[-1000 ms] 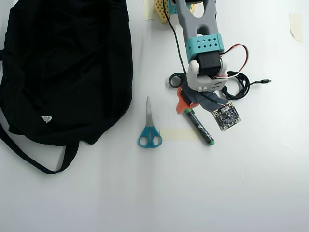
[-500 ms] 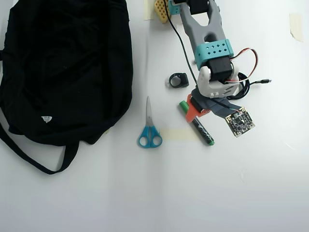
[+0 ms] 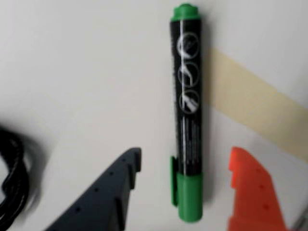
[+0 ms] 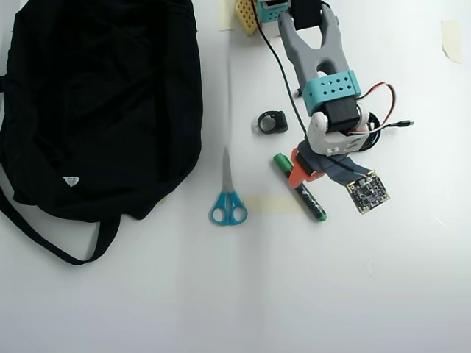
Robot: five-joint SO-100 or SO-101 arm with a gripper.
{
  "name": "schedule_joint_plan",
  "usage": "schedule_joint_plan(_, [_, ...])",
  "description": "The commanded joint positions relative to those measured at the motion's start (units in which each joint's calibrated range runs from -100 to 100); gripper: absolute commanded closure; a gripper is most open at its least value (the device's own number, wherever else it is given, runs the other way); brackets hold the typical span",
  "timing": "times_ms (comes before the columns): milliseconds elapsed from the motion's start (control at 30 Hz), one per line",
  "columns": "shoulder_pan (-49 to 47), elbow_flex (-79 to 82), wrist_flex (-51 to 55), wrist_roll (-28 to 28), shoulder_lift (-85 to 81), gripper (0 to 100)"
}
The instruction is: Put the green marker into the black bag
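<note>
The green marker (image 3: 188, 120) lies flat on the white table, a black barrel with white print, a green cap and a green end. My gripper (image 3: 186, 153) is open and straddles it near the cap end, with the dark blue finger (image 3: 115, 187) on the left and the orange finger (image 3: 248, 192) on the right. Neither finger touches the marker. In the overhead view the marker (image 4: 313, 204) lies slanted under my gripper (image 4: 307, 176). The black bag (image 4: 96, 103) lies at the far left, with its strap (image 4: 51, 239) trailing toward the front.
Blue-handled scissors (image 4: 228, 198) lie between bag and marker. A small black ring-shaped part (image 4: 272, 122) sits behind the marker. Beige tape (image 4: 272, 204) is stuck on the table and also shows in the wrist view (image 3: 255, 106). A black cable (image 3: 12, 183) lies at the left.
</note>
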Motion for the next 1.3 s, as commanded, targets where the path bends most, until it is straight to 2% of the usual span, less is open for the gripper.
schedule_joint_plan(0, [0.7, -2.6, -1.6, -0.2, 0.3, 76])
schedule_joint_plan(1267, [1.6, -2.4, -5.6, -0.2, 6.1, 76])
